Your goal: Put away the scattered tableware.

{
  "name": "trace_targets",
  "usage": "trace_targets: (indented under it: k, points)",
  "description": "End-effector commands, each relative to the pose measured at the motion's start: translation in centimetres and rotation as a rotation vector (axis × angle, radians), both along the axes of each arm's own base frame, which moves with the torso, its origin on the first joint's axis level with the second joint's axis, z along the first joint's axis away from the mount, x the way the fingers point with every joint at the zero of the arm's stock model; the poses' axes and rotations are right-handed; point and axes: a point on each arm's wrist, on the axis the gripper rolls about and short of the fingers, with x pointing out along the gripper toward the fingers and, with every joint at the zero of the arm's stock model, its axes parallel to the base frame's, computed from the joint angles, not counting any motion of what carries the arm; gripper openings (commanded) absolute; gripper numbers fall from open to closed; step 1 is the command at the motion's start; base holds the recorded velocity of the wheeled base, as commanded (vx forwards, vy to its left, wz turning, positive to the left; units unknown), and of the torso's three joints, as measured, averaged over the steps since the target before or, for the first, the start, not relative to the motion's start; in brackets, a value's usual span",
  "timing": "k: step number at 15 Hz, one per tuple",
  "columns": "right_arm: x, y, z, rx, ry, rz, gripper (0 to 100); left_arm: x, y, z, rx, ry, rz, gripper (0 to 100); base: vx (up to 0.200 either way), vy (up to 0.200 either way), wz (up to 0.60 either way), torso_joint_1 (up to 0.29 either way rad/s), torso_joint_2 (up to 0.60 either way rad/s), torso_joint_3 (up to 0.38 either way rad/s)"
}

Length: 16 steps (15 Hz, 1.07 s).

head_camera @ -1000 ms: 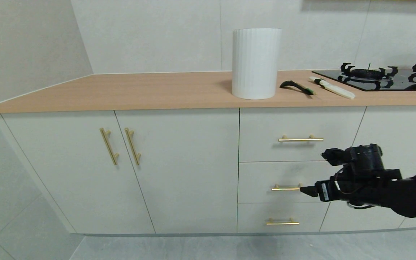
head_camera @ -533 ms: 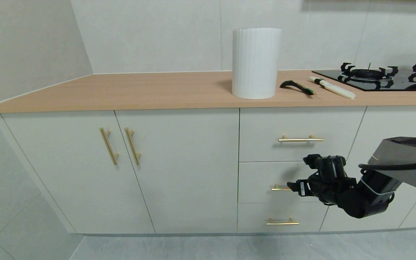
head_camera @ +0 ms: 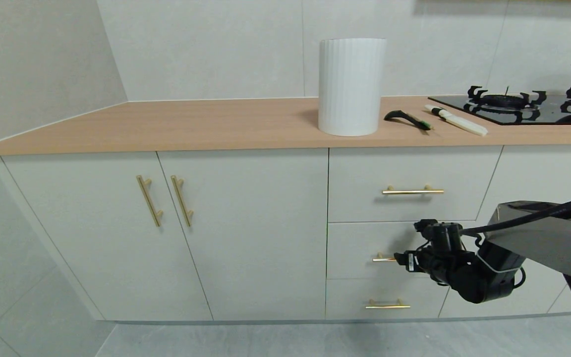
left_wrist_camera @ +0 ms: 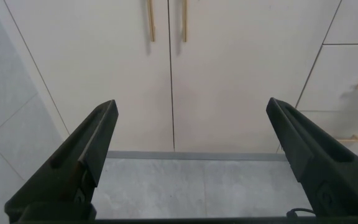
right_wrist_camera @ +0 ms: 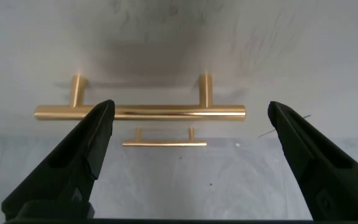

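Right fingers (right_wrist_camera: pixel 79 162): spread wide, empty, drawer handle (right_wrist_camera: pixel 138 112) just ahead.
Left fingers (left_wrist_camera: pixel 82 155): spread, empty.
Knife (head_camera: pixel 456 120), black utensil (head_camera: pixel 407 119): on the surface (head_camera: pixel 216 126), well above.
Risk: fingers open along the bar, not across it, so closing may slip off.

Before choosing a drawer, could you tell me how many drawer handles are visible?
3, stacked: top handle, middle handle partly behind the right gripper, bottom handle nearest the floor.
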Motion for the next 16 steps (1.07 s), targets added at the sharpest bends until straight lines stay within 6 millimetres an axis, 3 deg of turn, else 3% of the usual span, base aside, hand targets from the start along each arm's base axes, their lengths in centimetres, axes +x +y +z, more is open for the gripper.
trace_targets:
  k: [1,9,16]
  points:
    - [0.7,0.1,-1.0,-0.003,-0.004,-0.016,100,0.0,0.0,0.0,0.0,0.002,0.001,100,0.0,0.0,0.0,0.0,0.0,0.0]
    - [0.4,0.0,-2.4,-0.025,0.03,-0.032,100,0.0,0.0,0.0,0.0,0.002,0.001,100,0.0,0.0,0.0,0.0,0.0,0.0]
    - [0.3,0.0,-2.4,-0.026,0.034,-0.032,100,0.0,0.0,0.0,0.0,0.002,0.001,100,0.0,0.0,0.0,0.0,0.0,0.0]
